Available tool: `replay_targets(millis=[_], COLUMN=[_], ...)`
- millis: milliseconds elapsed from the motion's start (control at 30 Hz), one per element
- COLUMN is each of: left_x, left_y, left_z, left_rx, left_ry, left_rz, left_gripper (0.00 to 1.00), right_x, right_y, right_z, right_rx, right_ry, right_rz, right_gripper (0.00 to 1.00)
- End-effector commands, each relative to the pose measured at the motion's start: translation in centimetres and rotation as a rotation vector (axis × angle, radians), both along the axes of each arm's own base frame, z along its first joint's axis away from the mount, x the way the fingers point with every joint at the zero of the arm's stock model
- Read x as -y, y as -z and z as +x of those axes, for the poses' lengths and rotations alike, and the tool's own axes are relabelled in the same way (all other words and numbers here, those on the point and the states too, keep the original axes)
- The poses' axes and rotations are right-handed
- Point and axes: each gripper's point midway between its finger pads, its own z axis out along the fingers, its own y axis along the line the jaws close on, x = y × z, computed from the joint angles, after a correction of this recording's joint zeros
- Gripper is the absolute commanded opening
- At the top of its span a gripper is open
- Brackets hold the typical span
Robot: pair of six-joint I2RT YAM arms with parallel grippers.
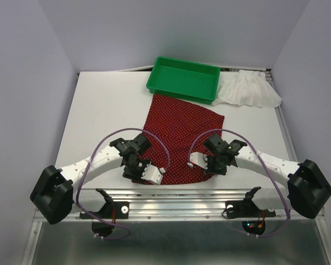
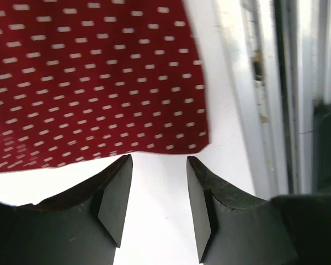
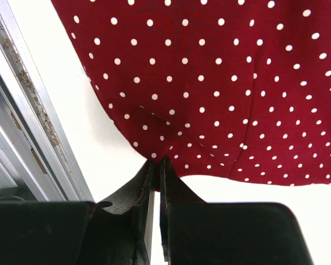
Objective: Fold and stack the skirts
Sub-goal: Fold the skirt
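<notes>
Two skirts lie on the table point(image 1: 105, 116). The red skirt point(image 1: 182, 132) is spread flat in the middle, its far end just beside the one green tray point(image 1: 179, 93) and its near hem close to the table's near edge. The white skirt point(image 1: 248, 91) sits bunched in the far right corner, just beside the tray's right end. Two claws work at the red skirt's near hem. The left claw point(image 2: 159, 163) stands moderately wide at the hem's left corner; its two fingers point(image 2: 116, 193) are apart over bare table, the cloth just ahead of their tips and nothing between them. The right claw point(image 3: 157, 163) is pinched tight on the hem near its right corner, the cloth puckering at its tips.
</notes>
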Motion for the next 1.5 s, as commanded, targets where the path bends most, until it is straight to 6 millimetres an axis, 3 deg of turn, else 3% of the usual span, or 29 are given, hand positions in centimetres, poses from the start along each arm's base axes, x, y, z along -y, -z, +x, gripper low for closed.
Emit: replay_targets(millis=[0, 167, 633, 733, 767, 867, 1000, 1167, 1400, 1467], left_x=[-1.1, -1.9, -0.6, -0.2, 0.2, 0.6, 1.3, 1.7, 1.0, 0.2], left_y=[1.5, 2.7, 3.9, 4.1, 3.6, 1.8, -1.2, -4.7, -8.6, -10.1], left_z=[-2.2, -3.5, -3.2, -3.2, -3.2, -3.3, -3.3, -3.8, -3.3, -2.3], left_rx=[-0.006, -0.001, -0.025, -0.028, -0.031, -0.008, 0.035, 0.063, 0.158, 0.213], left_ry=[0.005, 0.058, 0.059, 0.068, 0.065, 0.063, 0.027, -0.063, -0.243, -0.310], left_rz=[0.102, 0.174, 0.246, 0.232, 0.210, 0.150, 0.054, -0.064, -0.197, -0.238], left_gripper=[0.55, 0.54, 0.49, 0.31, 0.16, 0.00, 0.00, 0.00, 0.00, 0.00], right_x=[-0.7, -0.6, -0.7, -0.7, -0.6, -0.6, -0.8, 0.3, 2.2, 2.8], right_y=[-1.0, -0.6, -0.4, -0.7, -0.9, -1.9, -3.6, -5.3, -8.1, -9.2], right_z=[0.4, 0.2, 0.1, 0.1, 0.0, -0.4, -1.0, -2.1, -2.6, -2.3], right_rx=[-0.016, -0.033, -0.043, -0.044, -0.046, -0.056, -0.070, -0.060, 0.021, 0.071], right_ry=[0.020, 0.032, 0.045, 0.042, 0.032, 0.008, -0.006, -0.035, 0.005, 0.025], right_rz=[0.018, 0.006, 0.004, 0.006, 0.004, 0.012, 0.040, 0.040, 0.031, 0.032], right_gripper=[0.01, 0.01, 0.01, 0.01, 0.01, 0.01, 0.01, 0.01, 0.01, 0.01])
